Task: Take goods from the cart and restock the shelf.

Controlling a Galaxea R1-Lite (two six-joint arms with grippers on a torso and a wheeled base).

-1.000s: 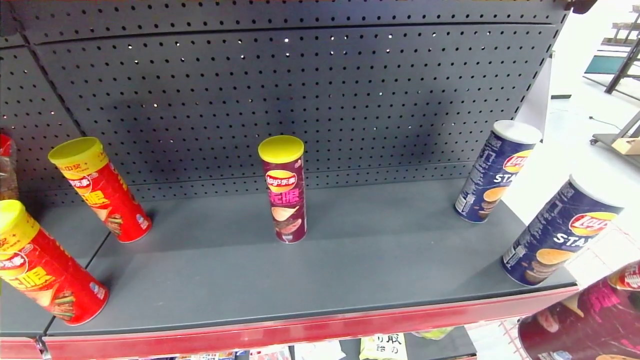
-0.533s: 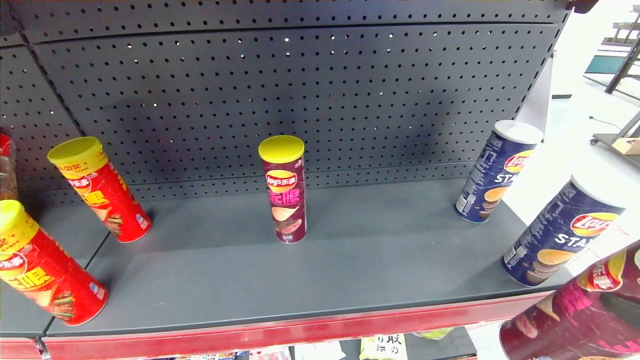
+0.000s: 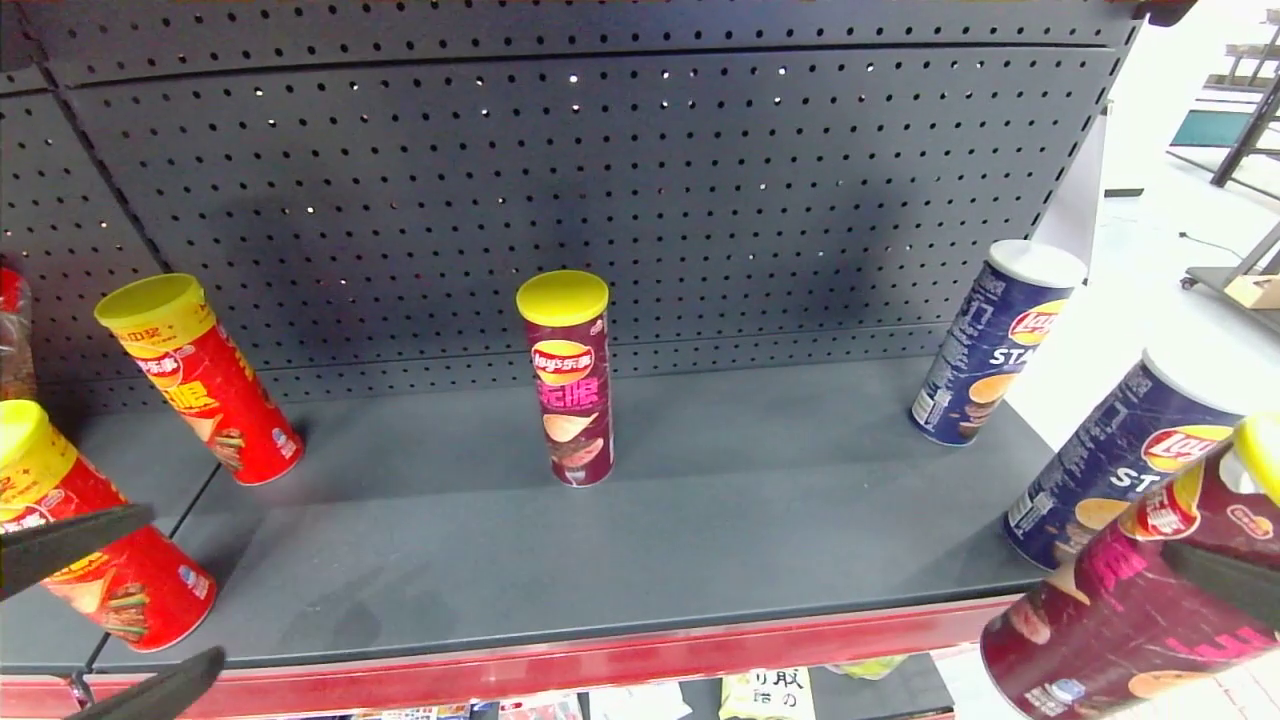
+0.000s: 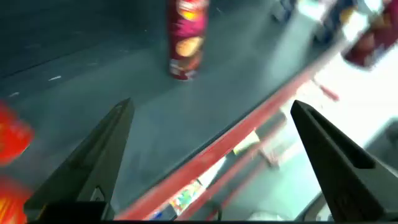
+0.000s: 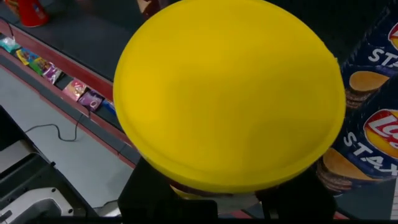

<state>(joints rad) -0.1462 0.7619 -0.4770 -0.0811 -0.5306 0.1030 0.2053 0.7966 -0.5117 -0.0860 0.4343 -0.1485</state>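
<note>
Maroon can (image 3: 1110,600) — axis tilted | lid upper-right | right tool (image 3: 1200,585) clamped

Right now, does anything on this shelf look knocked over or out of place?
Nothing spilled or toppled. The red chip cans, the maroon chip can and the blue chip cans all stand on the shelf. Only the second maroon chip can is tilted, held in the right pincer off the shelf's front right corner.
</note>
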